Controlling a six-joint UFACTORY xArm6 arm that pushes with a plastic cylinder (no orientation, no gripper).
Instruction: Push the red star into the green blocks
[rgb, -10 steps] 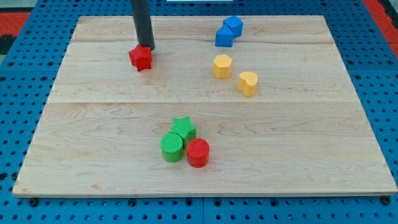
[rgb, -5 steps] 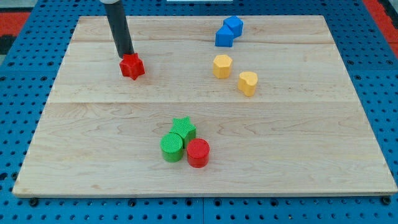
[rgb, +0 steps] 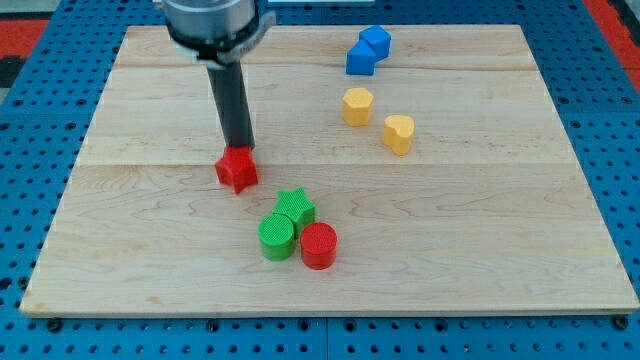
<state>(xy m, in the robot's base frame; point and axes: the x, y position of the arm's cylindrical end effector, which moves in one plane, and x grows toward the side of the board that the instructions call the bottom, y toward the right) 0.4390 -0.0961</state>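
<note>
My tip (rgb: 239, 149) rests against the upper edge of the red star (rgb: 237, 169), which sits on the tabletop (rgb: 480, 230) near the green star (rgb: 294, 206) and green cylinder (rgb: 276, 237), up and to the view's left of them. A red cylinder (rgb: 319, 245) touches the green pair. No pincer shows here, only the rod.

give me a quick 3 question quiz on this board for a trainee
1. True or false: the tip is at the red star's top edge.
2. Which block touches the green star? A) yellow block B) green cylinder C) blue block
3. Fill in: from the red star, the green blocks lie toward the view's bottom and ____.

Key: 1 true; 2 B; 3 right. The red cylinder sits beside the green pair, so the push needs care.
</note>
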